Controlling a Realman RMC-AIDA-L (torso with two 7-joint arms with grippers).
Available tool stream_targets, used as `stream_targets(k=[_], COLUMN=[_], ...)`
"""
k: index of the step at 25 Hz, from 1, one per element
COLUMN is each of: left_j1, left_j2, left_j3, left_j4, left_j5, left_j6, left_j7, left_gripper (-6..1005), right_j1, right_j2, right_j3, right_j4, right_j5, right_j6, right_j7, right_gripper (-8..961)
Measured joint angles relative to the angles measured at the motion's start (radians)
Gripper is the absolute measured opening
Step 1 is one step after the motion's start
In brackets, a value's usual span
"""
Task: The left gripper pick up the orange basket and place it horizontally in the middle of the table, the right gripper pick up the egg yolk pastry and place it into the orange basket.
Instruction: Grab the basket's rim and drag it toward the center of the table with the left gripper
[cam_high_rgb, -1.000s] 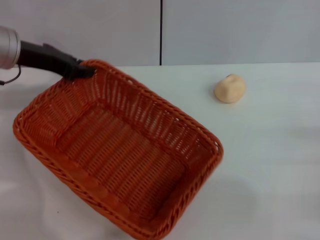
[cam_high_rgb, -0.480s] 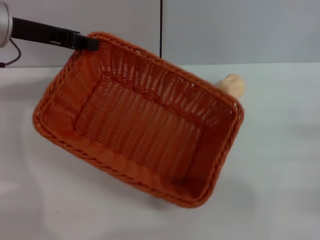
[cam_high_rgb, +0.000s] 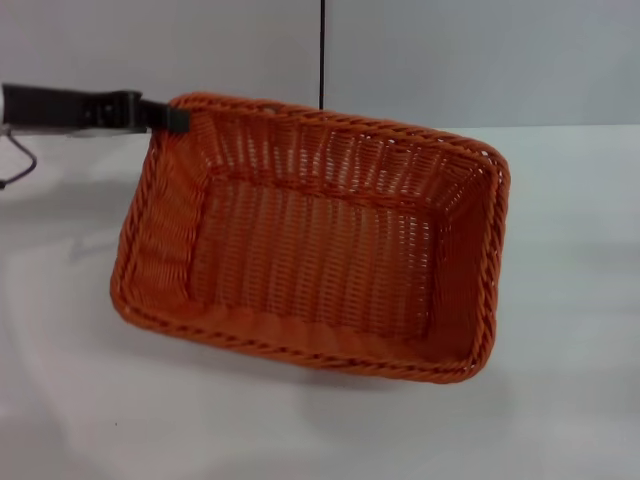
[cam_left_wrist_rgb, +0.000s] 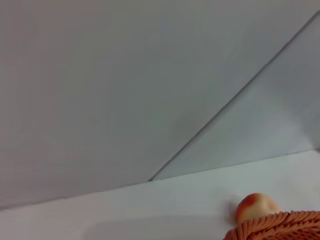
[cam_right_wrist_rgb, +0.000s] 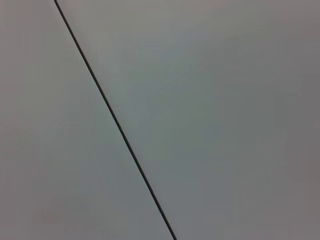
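My left gripper is shut on the far left corner of the orange basket. The basket hangs above the white table, tipped so its open inside faces the head camera, with its long side running roughly left to right. In the head view the egg yolk pastry is hidden behind the basket. The left wrist view shows the egg yolk pastry resting on the table just past the basket's braided rim. The right gripper is out of view.
A grey wall with a dark vertical seam stands behind the table. The right wrist view shows only that wall and the seam. White tabletop shows to the right of the basket and in front of it.
The basket has risen and swung to the right, turning from a diagonal lie to nearly level across the view. It now covers the pastry in the head view.
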Motion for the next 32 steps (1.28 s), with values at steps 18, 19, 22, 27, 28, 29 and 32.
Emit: stream_targets(k=[18, 19, 22, 27, 28, 29, 32], left_j1=[0.169, 0.169, 0.165, 0.162, 0.163, 0.165, 0.169], left_j2=[-0.008, -0.008, -0.003, 0.005, 0.008, 0.011, 0.025], left_j3=[0.156, 0.163, 0.184, 0.189, 0.187, 0.185, 0.183], left_j4=[0.002, 0.002, 0.0, 0.005, 0.006, 0.009, 0.014], left_j5=[-0.183, -0.184, -0.177, -0.165, -0.164, -0.163, -0.162], left_j6=[0.009, 0.008, 0.008, 0.015, 0.018, 0.024, 0.043], left_j7=[-0.056, -0.058, -0.065, -0.07, -0.07, -0.07, -0.07], left_gripper=[269, 274, 288, 312, 316, 321, 335], right_j1=[0.065, 0.066, 0.068, 0.069, 0.069, 0.069, 0.071], right_j2=[0.0, 0.001, 0.001, 0.002, 0.002, 0.002, 0.002], right_j3=[-0.01, -0.01, -0.011, -0.011, -0.011, -0.011, -0.011], right_j4=[-0.033, -0.033, -0.034, -0.038, -0.04, -0.043, -0.045], right_j5=[0.0, 0.0, 0.0, 0.0, 0.0, 0.0, 0.0], right_j6=[0.083, 0.085, 0.093, 0.104, 0.105, 0.107, 0.108], right_j7=[-0.008, -0.008, -0.008, -0.009, -0.009, -0.009, -0.009], right_gripper=[488, 488, 487, 485, 484, 484, 483])
